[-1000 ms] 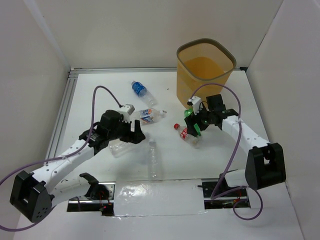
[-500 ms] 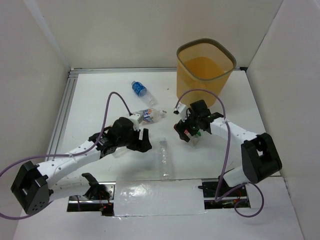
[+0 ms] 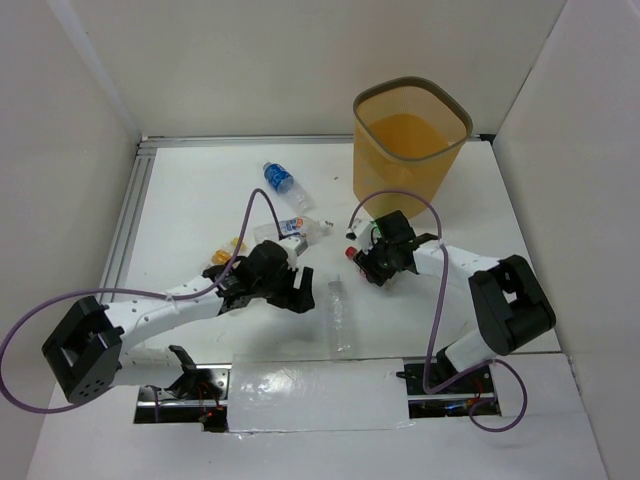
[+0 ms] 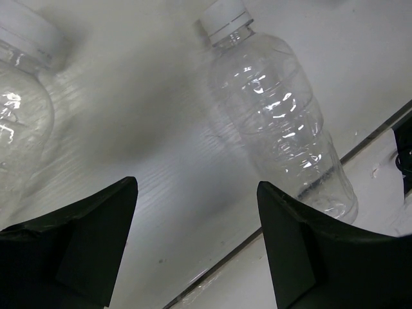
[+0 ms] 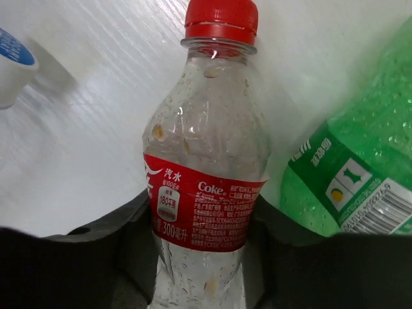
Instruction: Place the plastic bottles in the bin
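The right claw holds the red-capped bottle by its red label, one finger against each side. The fingertips show against the bottle's sides in the wrist view, so the grip looks closed rather than certainly tight. The green bottle lies just beside it at the right of that frame. In the top view this pair sits right of centre on the white surface, below the bin, which stands upright in the upper right.

The left claw is spread wide over bare surface and grasps nothing. A clear bottle with a white cap lies on its side just right of the claw. Another clear bottle shows at the left edge of the frame.

In the top view a blue-labelled bottle lies upper centre, well apart from both claws. A labelled clear bottle lies below it.
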You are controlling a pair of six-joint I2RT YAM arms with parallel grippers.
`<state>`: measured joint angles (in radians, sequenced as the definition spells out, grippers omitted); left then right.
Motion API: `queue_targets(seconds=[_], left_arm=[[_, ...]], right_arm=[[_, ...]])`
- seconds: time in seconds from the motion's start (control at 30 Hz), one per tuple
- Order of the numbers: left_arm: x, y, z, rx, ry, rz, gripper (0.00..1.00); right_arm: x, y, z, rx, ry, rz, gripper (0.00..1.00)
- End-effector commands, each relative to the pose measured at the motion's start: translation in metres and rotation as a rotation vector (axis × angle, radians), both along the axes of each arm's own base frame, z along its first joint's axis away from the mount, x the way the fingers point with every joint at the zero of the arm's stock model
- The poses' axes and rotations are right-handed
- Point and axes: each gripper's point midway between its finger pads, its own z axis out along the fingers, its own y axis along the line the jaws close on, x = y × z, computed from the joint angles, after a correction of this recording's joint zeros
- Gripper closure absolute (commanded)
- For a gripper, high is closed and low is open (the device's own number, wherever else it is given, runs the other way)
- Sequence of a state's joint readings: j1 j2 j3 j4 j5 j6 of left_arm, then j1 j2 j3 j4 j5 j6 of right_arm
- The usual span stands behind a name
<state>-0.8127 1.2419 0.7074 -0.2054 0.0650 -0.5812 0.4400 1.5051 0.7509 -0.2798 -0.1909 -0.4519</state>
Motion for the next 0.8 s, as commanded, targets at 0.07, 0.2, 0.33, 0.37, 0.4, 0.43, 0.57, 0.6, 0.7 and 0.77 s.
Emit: queue_targets(seconds=[0.07, 0.2, 0.33, 0.37, 0.4, 0.43, 0.57, 0.6, 0.7, 0.77], left_arm=[[0.008, -0.035, 0.026, -0.1, -0.062, -0.085, 0.13], [0.006, -0.052, 0.035, -0.144, -0.079, -0.162, 0.13], [-0.002, -0.064, 0.033, -0.142, -0.065, -0.213, 0.13], [0.002, -0.066, 0.038, -0.146, -0.079, -0.205, 0.12], [0.0, -0.066, 0.032, -0.124, -0.073, -0.203, 0.12], [0.003, -0.067, 0.036, -0.129, -0.079, -0.19, 0.12], [0.003, -0.064, 0.03, -0.106, -0.071, -0.158, 0.12], [0.0, -0.065, 0.033, -0.113, -0.077, -0.167, 0.1], [0.002, -0.062, 0.03, -0.095, -0.081, -0.15, 0.1], [0.001, -0.061, 0.024, -0.071, -0.071, -0.137, 0.1]], right_arm=[[-0.004, 0.023, 0.024, 0.068, 0.036, 0.132, 0.8], [0.002, 0.045, 0.075, 0.139, -0.014, 0.295, 0.81], [0.038, 0.07, 0.146, 0.204, -0.141, 0.353, 0.81], [0.044, 0.071, 0.157, 0.218, -0.151, 0.351, 0.81], [0.052, 0.074, 0.169, 0.238, -0.167, 0.344, 0.81], [0.064, 0.084, 0.201, 0.282, -0.229, 0.358, 0.81], [0.093, 0.1, 0.265, 0.377, -0.344, 0.333, 0.81], [0.099, 0.099, 0.28, 0.395, -0.378, 0.317, 0.81], [0.118, 0.101, 0.326, 0.459, -0.487, 0.259, 0.81], [0.133, 0.087, 0.354, 0.486, -0.551, 0.174, 0.81]])
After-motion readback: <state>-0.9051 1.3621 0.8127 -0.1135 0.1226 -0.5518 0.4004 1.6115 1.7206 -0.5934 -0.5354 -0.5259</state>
